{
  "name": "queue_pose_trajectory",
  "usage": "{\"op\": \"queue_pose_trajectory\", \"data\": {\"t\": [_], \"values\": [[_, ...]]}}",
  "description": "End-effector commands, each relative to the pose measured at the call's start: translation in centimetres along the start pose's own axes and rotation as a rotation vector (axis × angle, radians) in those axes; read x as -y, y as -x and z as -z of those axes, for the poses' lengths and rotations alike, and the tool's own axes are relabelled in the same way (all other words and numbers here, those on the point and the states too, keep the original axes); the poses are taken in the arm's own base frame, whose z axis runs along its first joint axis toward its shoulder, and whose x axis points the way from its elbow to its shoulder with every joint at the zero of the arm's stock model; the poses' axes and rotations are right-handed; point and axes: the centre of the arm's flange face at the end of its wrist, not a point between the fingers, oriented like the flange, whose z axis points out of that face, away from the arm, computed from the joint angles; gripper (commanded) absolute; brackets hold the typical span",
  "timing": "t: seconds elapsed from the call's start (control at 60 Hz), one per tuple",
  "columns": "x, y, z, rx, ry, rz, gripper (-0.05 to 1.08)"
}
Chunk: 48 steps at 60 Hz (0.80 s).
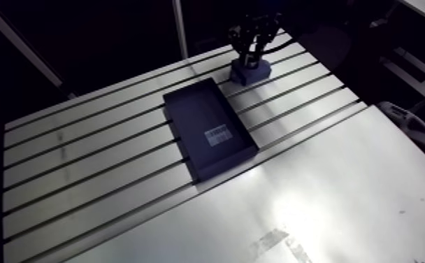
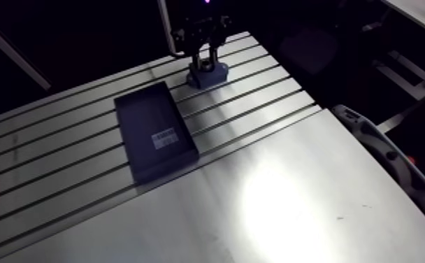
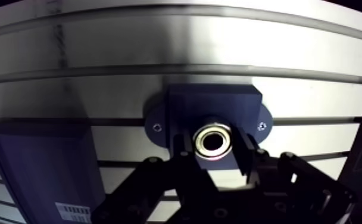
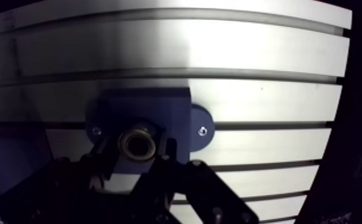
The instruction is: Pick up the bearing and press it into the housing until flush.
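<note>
The dark blue housing, a block on an oval flange with two screws, stands on the slotted table. The bearing, a shiny metal ring, sits at the middle of the block's top. My gripper is directly above it, and its dark fingers press against the ring from both sides, shut on it. How deep the ring sits in the block I cannot tell. In the arm view the gripper comes down onto the housing at the table's far side.
A shallow dark blue tray with a white label lies just beside the housing, nearer the table's middle. The table has long parallel slots. A smooth plate covers its near part.
</note>
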Motion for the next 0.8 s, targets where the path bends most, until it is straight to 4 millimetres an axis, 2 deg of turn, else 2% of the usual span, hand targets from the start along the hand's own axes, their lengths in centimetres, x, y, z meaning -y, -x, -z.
{"op": "queue_pose_trajectory", "data": {"t": [0.017,0.8], "values": [[-0.03,0.04,-0.04,0.001,0.0,0.003,1.08],[-0.29,0.2,-0.15,0.002,-0.001,0.0,1.08]]}}
